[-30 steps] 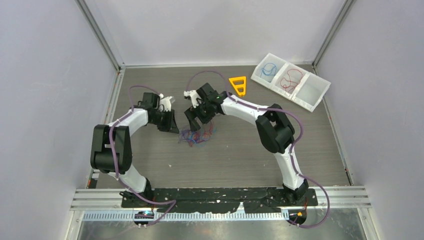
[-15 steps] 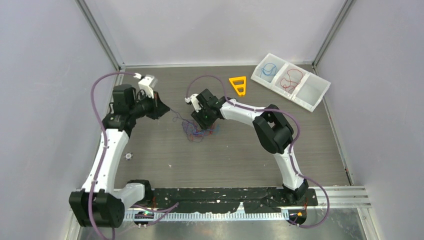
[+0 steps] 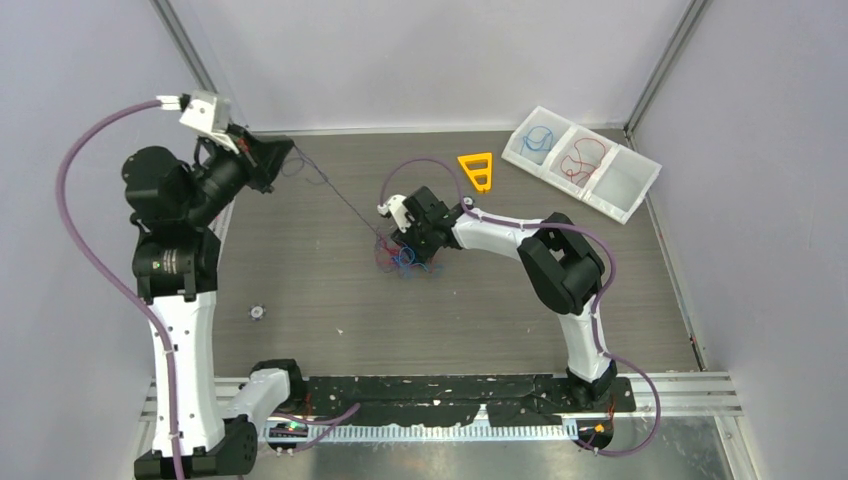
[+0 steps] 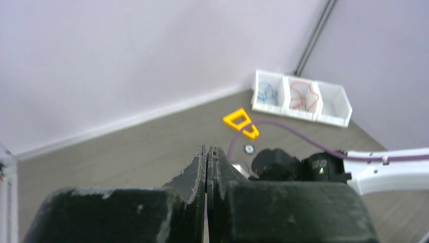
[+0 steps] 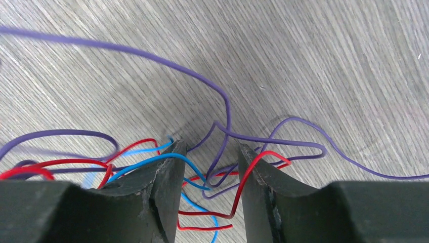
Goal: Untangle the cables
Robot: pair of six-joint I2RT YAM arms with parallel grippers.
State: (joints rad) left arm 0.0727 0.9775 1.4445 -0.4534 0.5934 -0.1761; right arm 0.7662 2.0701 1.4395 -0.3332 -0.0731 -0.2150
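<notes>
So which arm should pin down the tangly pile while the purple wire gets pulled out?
Right. The right gripper sits low on the clump, jaws apart with wires between them. The left gripper is raised far off at the back corner, shut on the purple cable stretched from the clump.

Dark cable [image 3: 335,195] taut between left hand [image 3: 278,152] and tangled cables [image 3: 400,262]

Tangled clump of red, blue, purple cables [image 3: 398,262]; one strand taut.
</notes>
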